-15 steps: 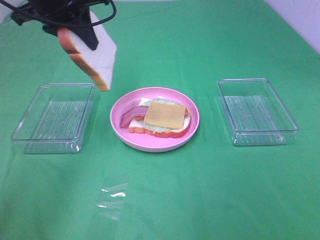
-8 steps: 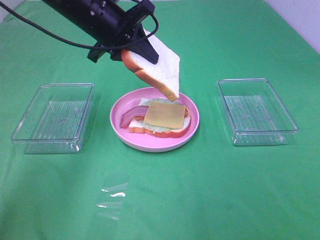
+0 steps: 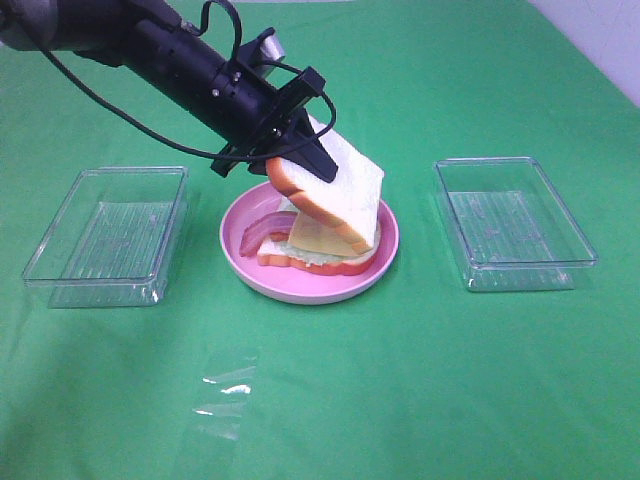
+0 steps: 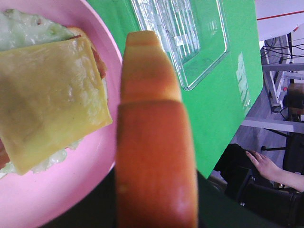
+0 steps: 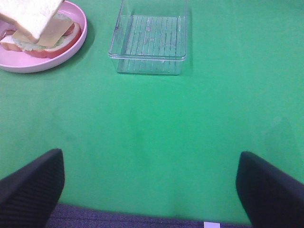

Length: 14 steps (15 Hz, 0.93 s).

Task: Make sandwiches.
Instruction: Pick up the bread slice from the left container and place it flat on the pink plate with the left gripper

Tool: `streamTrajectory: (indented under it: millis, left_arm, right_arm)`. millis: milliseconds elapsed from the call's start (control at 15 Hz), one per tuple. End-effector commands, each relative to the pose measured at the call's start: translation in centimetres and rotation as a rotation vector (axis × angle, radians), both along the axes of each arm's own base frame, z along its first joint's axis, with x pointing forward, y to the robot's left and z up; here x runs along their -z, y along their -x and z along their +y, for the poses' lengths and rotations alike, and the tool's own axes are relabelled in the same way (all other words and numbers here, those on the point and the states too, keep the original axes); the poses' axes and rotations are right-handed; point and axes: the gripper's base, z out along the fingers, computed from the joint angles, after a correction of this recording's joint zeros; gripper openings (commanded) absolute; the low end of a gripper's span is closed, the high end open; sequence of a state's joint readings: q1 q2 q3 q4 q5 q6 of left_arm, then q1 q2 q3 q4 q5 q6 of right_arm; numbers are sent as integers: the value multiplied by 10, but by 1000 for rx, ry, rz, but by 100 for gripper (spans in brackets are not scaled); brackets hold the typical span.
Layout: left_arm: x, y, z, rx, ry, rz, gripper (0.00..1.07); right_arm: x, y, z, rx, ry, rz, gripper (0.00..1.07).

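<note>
Robot lab or data-collection room, staged tabletop setup, not a real kitchen. Table covered edge to edge by a plain green cloth (image 3: pixel 480 380), like a backdrop. Props only: toy sandwich parts with a cheese square (image 4: pixel 47 95) on a pink plate (image 3: pixel 300 285), two identical clear plastic trays (image 3: pixel 105 235) (image 3: pixel 512 222) placed one each side of the plate, a scrap of clear film (image 3: pixel 225 400) on the cloth. Black robot arm (image 3: pixel 170 60) with loose cabling over the table. Left wrist view past the table edge shows grey floor, metal frame legs (image 4: pixel 285 71), cables, and a person's hand (image 4: pixel 266 166) resting nearby, so someone sits beside the rig. White wall (image 3: pixel 600 40) at the far corner.
</note>
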State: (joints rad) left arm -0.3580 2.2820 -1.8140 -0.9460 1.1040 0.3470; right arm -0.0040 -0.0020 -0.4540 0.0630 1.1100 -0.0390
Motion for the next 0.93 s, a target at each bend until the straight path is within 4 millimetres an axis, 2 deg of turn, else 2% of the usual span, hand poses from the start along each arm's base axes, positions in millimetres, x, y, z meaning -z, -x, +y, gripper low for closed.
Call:
streamTrajectory:
  millis: [67,400,600,933]
  left_arm:
    - [6,-5,-6,9,21,20,0]
    - [17,-16,-11,27,45,56,0]
    - [38,-18,-13,29,34,111,0]
    - [49,-21,-13,7,31,114,0]
  right_arm:
    - [0,4,0,-2,-7,-32,94]
    - [0,4,0,-2,-7,-32,94]
    - [0,4,1,-4,-10,-32,94]
    - [0,4,1,-4,-10,-32,94]
